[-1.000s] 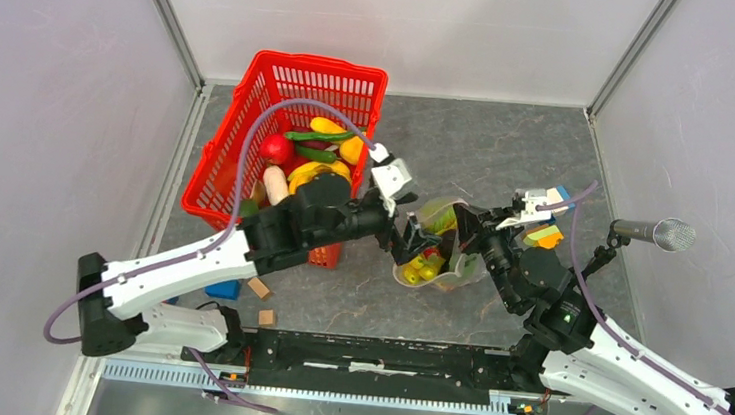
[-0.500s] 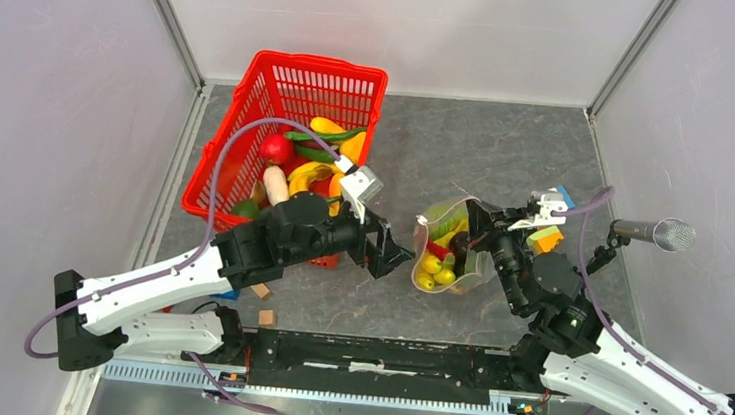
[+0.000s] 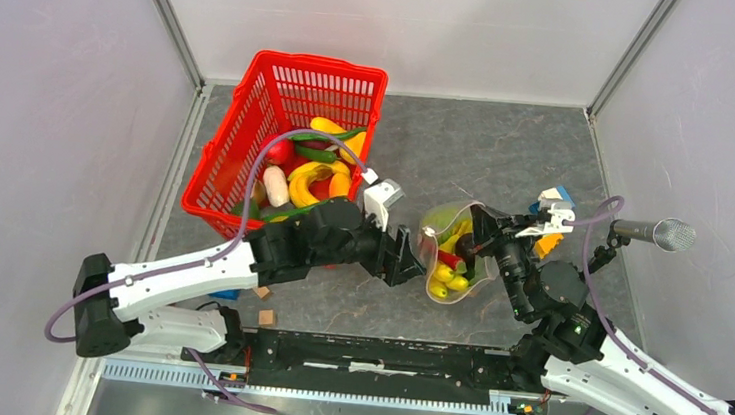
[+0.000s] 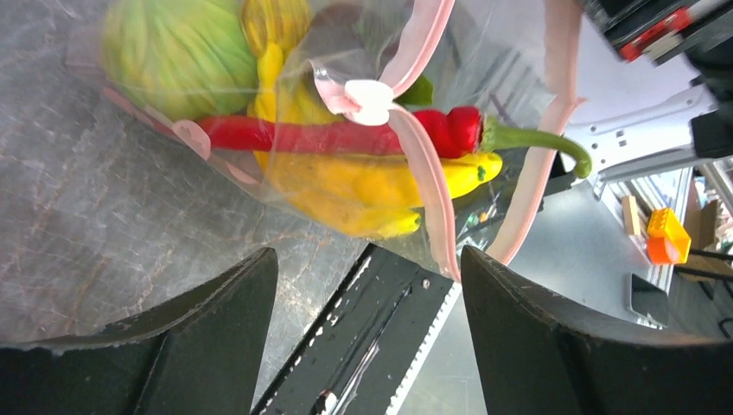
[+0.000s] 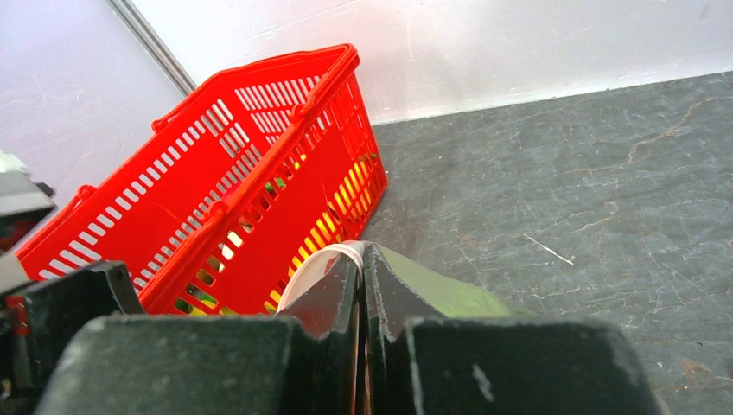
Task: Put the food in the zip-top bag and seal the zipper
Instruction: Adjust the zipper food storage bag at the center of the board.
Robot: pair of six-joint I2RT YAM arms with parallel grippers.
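Red basket (image 3: 228, 145), pink zipper (image 4: 430, 190)

The left wrist view is cropping the zip-top bag (image 4: 337, 52) along the top edge, so its upper part is not showing. The green cabbage-like ball (image 4: 168, 52) inside is running off that edge too. The bottom edge is cutting off the left gripper (image 4: 367, 268).

In the right wrist view, the right gripper (image 5: 361, 264) is covering nearly all of the bag, with only a loop of the zipper (image 5: 321, 259) and a green patch of the bag peeking out. The food (image 5: 350, 194) glimpsed through the red basket (image 5: 259, 173) mesh is appearing too small to name.

From above, the left arm (image 3: 198, 268) is hiding the basket's corner toward the desk's near edge. Near the desk's right edge, the right wrist is half covering an orange block (image 3: 547, 245).
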